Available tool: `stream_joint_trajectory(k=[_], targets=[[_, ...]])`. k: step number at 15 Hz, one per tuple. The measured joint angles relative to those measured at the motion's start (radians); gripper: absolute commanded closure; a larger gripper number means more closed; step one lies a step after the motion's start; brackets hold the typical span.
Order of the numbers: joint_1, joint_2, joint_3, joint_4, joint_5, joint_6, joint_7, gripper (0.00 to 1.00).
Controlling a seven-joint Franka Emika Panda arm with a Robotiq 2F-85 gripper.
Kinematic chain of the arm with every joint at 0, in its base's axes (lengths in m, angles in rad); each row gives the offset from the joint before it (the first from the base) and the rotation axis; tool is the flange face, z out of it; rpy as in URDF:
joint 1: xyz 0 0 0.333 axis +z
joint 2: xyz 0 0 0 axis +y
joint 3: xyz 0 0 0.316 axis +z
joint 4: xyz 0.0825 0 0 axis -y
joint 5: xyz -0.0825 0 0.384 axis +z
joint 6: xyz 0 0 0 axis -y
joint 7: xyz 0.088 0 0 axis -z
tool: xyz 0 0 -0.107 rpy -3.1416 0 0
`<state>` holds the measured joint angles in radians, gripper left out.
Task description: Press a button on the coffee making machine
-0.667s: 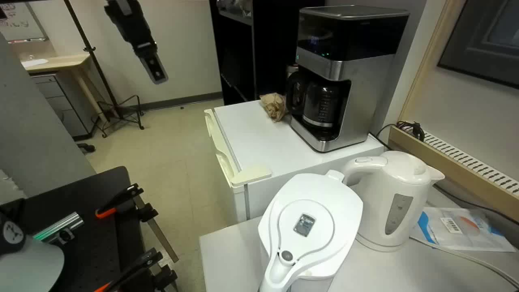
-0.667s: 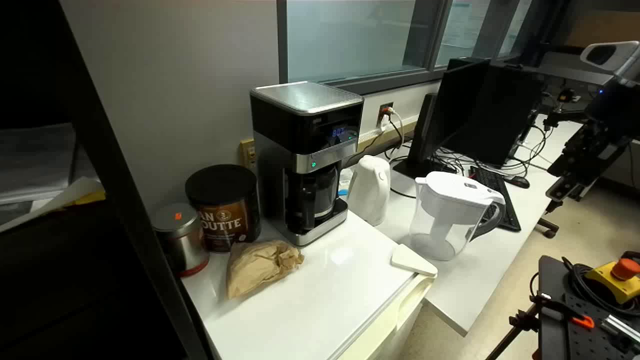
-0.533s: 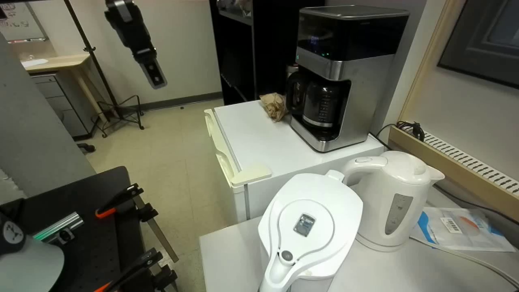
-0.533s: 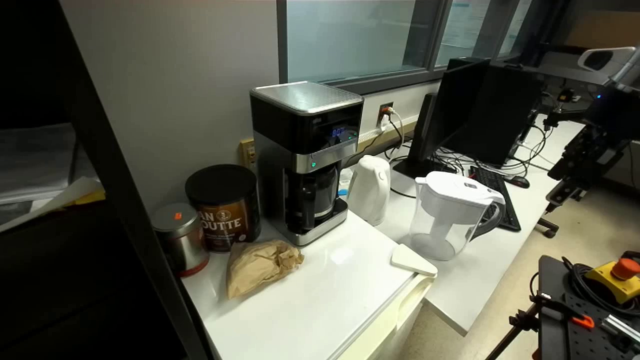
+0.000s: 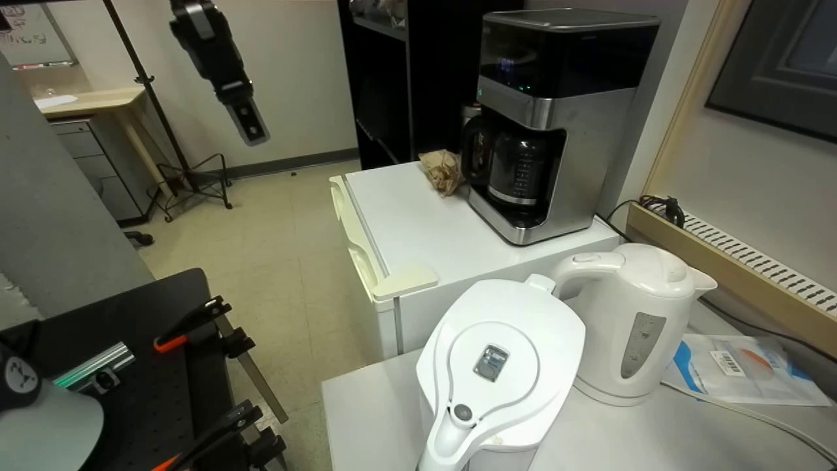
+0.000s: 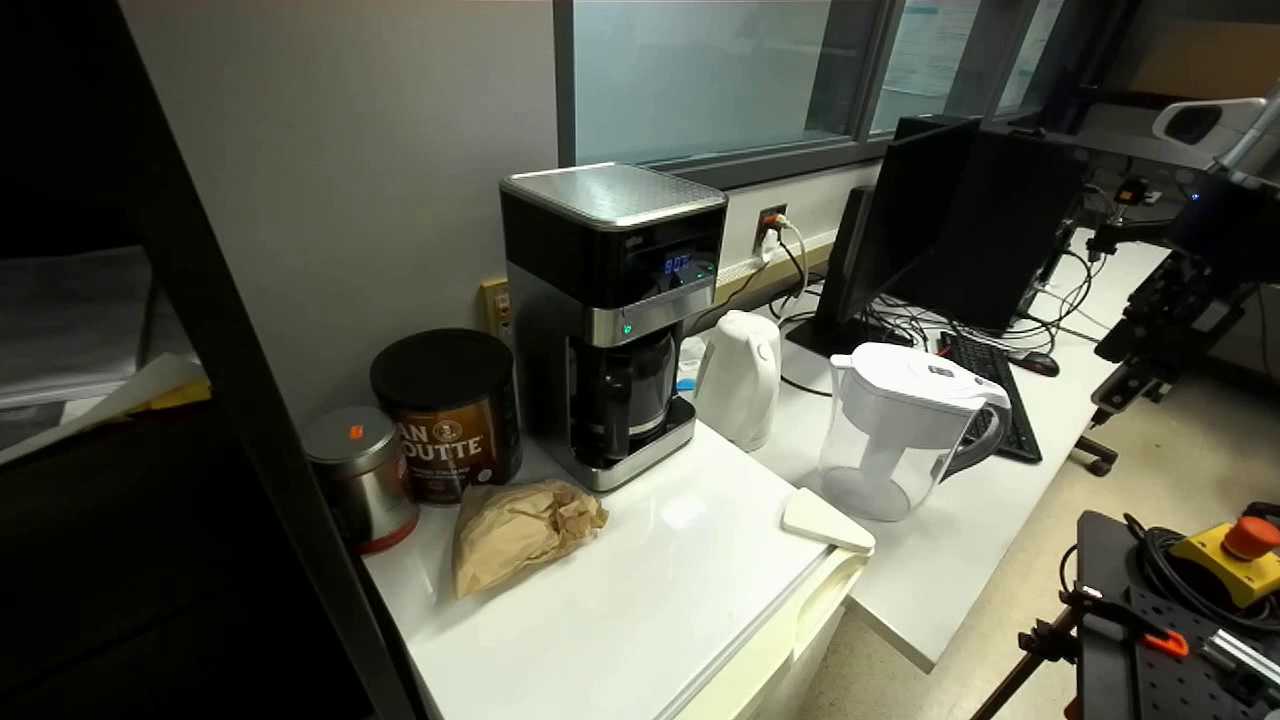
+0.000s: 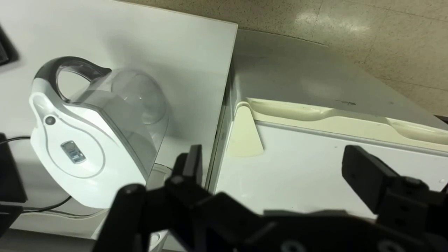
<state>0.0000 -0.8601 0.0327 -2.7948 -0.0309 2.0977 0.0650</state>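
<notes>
- Coffee maker [image 6: 612, 322] stands upright on the white surface [image 6: 690, 590], its display [image 6: 677, 264] lit, a paper bag [image 6: 525, 535] near it.
- Pincer [image 7: 273, 162] hangs well apart from the coffee maker, fingers [image 7: 367, 176] spread wide, holding nothing.
- Pitcher [image 6: 890, 425] and kettle [image 6: 735, 385] stand on the adjoining surface [image 6: 930, 585].

White desk [image 6: 925, 590]: pitcher [image 7: 78, 154] upright near end edge, kettle [image 5: 621, 340] near it toward back edge, plastic packet [image 5: 752, 379] by back edge, keyboard [image 6: 1018, 422] and mouse [image 6: 1037, 363] toward front edge.
</notes>
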Motion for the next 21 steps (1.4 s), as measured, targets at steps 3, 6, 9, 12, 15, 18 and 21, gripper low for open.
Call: stream_joint_trajectory(k=[3, 6, 9, 12, 15, 18, 21], targets=[[0.000, 0.000, 0.000, 0.002, 0.000, 0.000, 0.000, 0.00], [0.000, 0.003, 0.000, 0.013, 0.000, 0.000, -0.001, 0.00], [0.000, 0.018, 0.000, 0.030, -0.004, 0.001, -0.001, 0.00], [0.000, 0.050, 0.000, 0.050, -0.015, 0.004, -0.002, 0.00], [0.000, 0.096, 0.005, 0.077, -0.044, 0.014, -0.002, 0.00], [-0.004, 0.148, 0.014, 0.109, -0.102, 0.031, -0.003, 0.00], [-0.011, 0.206, 0.026, 0.146, -0.177, 0.056, -0.010, 0.29]])
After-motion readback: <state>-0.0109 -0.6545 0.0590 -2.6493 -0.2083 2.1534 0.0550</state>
